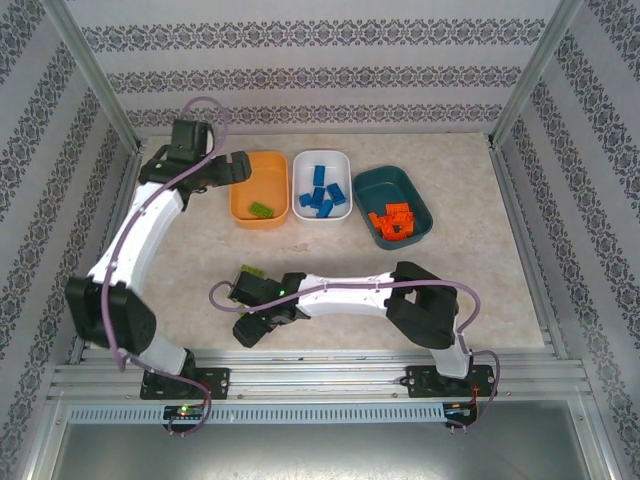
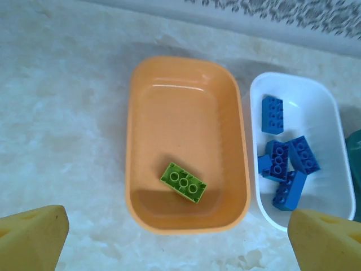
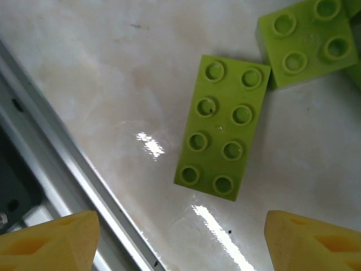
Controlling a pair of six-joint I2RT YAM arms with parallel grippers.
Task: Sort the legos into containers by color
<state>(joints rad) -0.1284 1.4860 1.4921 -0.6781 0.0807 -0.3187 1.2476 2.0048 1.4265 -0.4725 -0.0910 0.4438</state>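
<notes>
Left fingers (image 2: 31,240) gape empty above orange tub (image 2: 186,113); right fingers (image 3: 48,243) open over green brick (image 3: 221,127).

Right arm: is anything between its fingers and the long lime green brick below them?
Nothing visible. The right gripper is open, and the long lime brick lies flat, studs up, uncovered. A second lime brick sits against one far corner of it, beside it and not over it.
</notes>
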